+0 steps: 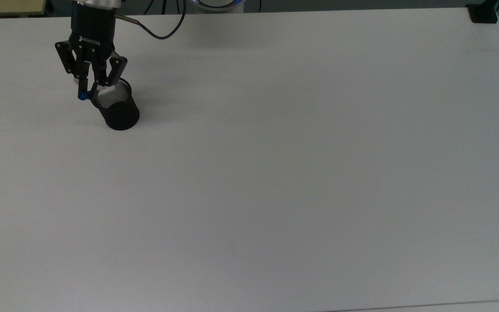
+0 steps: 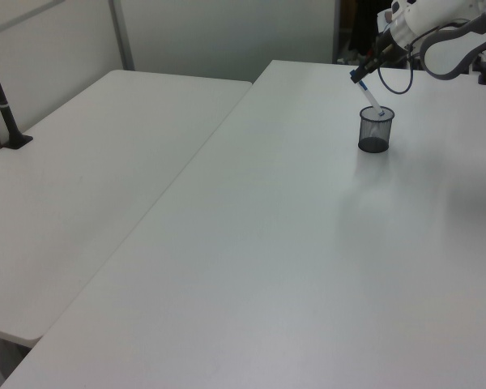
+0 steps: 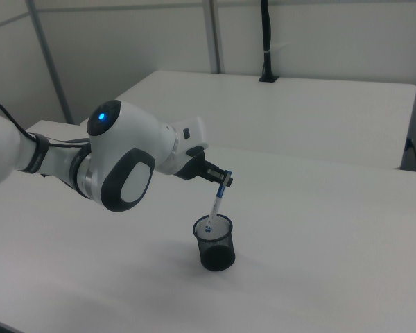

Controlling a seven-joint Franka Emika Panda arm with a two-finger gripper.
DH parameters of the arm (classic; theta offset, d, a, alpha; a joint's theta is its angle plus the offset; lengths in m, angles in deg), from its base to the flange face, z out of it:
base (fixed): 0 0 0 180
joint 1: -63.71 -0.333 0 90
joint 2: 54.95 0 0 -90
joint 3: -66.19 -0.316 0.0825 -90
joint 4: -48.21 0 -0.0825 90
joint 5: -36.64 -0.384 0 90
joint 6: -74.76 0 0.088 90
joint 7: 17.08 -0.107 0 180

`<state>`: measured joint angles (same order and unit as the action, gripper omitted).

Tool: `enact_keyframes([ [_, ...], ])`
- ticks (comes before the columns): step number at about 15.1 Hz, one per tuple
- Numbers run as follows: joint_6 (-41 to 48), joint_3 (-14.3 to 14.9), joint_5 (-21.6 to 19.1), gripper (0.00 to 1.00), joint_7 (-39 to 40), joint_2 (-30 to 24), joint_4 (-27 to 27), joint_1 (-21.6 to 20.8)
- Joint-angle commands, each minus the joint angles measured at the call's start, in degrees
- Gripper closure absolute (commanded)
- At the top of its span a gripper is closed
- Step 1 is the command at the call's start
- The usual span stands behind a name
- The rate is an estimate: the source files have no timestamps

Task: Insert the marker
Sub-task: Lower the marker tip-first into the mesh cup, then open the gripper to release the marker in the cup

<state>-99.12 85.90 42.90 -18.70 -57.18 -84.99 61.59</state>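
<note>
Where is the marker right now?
In the right view the marker hangs tilted just right of the white arm, its upper end pinched in the gripper and its lower tip at the rim of the black mesh cup on the white table.
</note>
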Motion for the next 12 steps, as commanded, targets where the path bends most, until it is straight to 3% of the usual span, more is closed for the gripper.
enact_keyframes([
  [1, -2.0, 0.41, -0.29, 0.46, 0.84, -0.4, -1.02, -0.78],
  [2, -1.91, 0.41, -0.29, 0.32, 0.66, -0.49, -0.93, -0.78],
  [3, -1.91, 0.41, -0.29, 0.24, 0.31, -0.49, -0.84, -0.78],
  [10, -1.12, 0.33, -0.81, 0.2, -1.88, -0.66, 0.83, -0.6],
  [12, -0.86, 0.15, -0.81, 0.12, -6.26, -1.01, 1.53, -0.69],
])
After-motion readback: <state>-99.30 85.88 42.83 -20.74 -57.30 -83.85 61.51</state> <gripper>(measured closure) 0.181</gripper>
